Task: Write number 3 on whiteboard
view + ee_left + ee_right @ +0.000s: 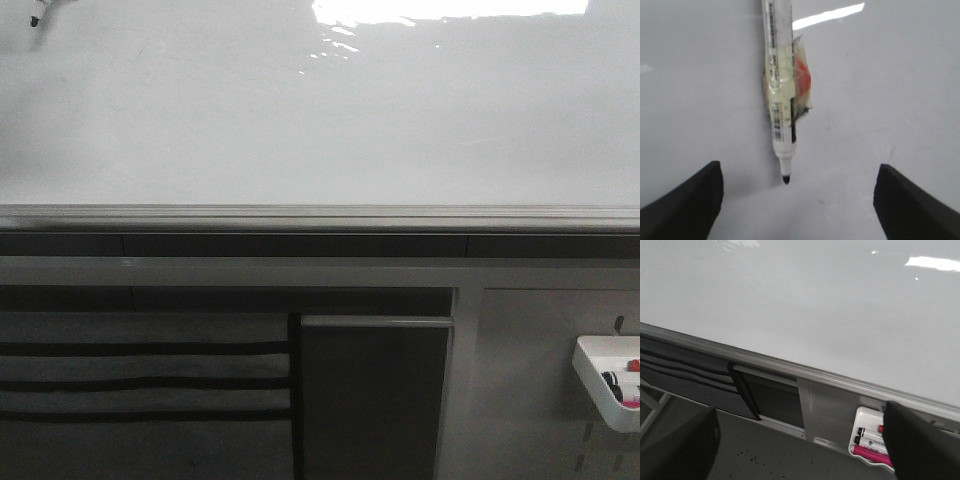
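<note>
The left gripper [797, 200] was wide open and held nothing. The marker [780, 90] rested against a small crumpled tan-and-red piece on the blank whiteboard [900, 100], so it might slip.

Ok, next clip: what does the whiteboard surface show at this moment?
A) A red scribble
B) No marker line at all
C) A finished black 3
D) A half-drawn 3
B: in the front view the whiteboard is bare white with only glare, and in the left wrist view the marker has its black tip at the surface with no stroke beside it.
</note>
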